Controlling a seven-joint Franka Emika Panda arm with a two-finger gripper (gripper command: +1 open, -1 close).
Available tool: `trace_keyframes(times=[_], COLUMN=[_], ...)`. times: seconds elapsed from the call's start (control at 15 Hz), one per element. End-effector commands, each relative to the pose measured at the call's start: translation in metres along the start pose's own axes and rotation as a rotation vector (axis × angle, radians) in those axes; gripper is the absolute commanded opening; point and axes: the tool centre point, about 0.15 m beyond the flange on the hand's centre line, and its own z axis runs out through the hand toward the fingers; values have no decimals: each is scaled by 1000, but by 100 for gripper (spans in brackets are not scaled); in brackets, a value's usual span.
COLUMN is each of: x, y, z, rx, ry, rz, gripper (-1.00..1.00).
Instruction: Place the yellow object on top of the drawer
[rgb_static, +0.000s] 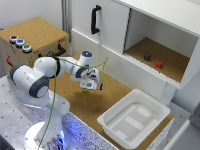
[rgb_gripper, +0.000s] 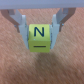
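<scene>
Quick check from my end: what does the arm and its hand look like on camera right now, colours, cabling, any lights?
The arm is glossy white with rounded segments and dark grey to black joint bands. A small blue light glows on top near the wrist. A thin yellow-green cable runs from the wrist area down past the base. The hand is white with dark parts; the wrist view shows two light grey fingers.

The drawer (rgb_static: 35, 42) stands at the cork surface's (rgb_static: 92, 107) far corner on the exterior view's left. The cabinet (rgb_static: 135, 37) runs along the far edge, two small objects (rgb_static: 153, 60) in its open compartment. The tray (rgb_static: 134, 117) sits at the near right edge. The block (rgb_static: 88, 85) hangs between gripper (rgb_static: 89, 86) fingers above the surface's middle.
</scene>
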Motion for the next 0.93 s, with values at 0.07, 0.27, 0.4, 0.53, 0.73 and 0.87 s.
trace_keyframes(times=[0.07, 0.27, 0.4, 0.53, 0.73, 0.87], x=[81, 114, 132, 146, 155, 169], y=[-119, -151, -184, -216, -251, -270], z=[-69, -121, -156, -172, -176, -179], rx=[-90, -104, -147, -132, -95, -141], ry=[-7, 48, 66, 62, 57, 45], rz=[-226, -375, -517, -635, -875, -1020], gripper=[-100, -100, -100, -100, -100, -100])
